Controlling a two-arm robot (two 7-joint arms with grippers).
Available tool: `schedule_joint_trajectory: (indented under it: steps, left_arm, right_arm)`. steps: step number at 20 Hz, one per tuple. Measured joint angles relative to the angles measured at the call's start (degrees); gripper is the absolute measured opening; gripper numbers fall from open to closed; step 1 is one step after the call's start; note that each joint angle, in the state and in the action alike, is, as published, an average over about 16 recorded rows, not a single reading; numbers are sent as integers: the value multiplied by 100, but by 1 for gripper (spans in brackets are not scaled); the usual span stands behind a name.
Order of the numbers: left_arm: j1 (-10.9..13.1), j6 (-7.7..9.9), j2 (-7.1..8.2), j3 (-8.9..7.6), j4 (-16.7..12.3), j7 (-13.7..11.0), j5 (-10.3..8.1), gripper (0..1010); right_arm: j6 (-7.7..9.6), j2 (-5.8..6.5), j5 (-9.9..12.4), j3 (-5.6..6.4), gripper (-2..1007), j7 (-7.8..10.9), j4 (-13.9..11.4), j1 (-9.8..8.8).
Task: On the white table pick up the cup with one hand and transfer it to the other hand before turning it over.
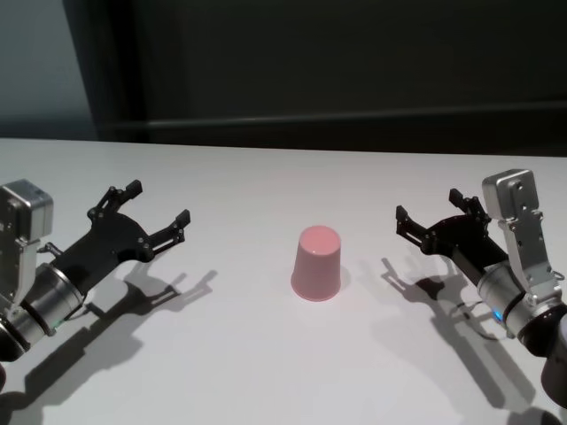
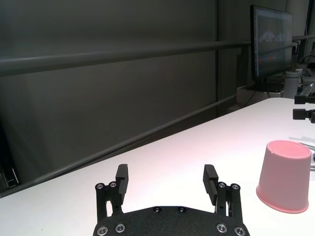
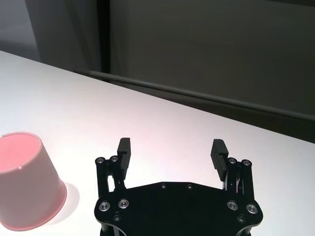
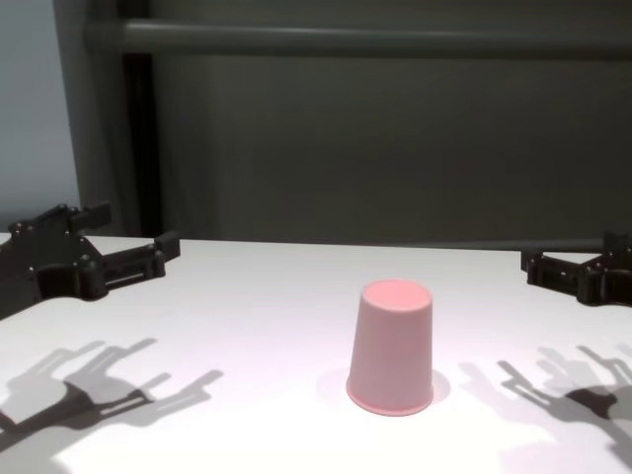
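The pink cup point(image 1: 317, 263) stands upside down, rim down, in the middle of the white table point(image 1: 266, 177). It also shows in the chest view point(image 4: 392, 346), the left wrist view point(image 2: 285, 174) and the right wrist view point(image 3: 27, 182). My left gripper point(image 1: 158, 203) is open and empty, hovering above the table to the cup's left and well apart from it; its own camera shows it point(image 2: 166, 173). My right gripper point(image 1: 429, 205) is open and empty to the cup's right, also apart; its own camera shows it point(image 3: 172, 147). Both point toward the table's middle.
A dark wall with a horizontal rail point(image 4: 346, 39) stands behind the table's far edge. A monitor point(image 2: 271, 42) stands far off beyond the table in the left wrist view. Bare tabletop lies all round the cup.
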Motion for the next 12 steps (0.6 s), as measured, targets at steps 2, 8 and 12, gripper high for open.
schedule_joint_trajectory:
  steps: [2,8,12]
  left_arm:
    - [0,0,0,0,0,0,0,1001]
    - [0,0,0,0,0,0,0,1001]
    - [0,0,0,0,0,0,0,1001]
  right_arm:
    - [-6,-23,-19,9,1002,0,49,-25]
    - [-14,-72,-48,33,1002,-2,135,-65]
    - [-15,-81,-53,37,1002,-1,147,-66]
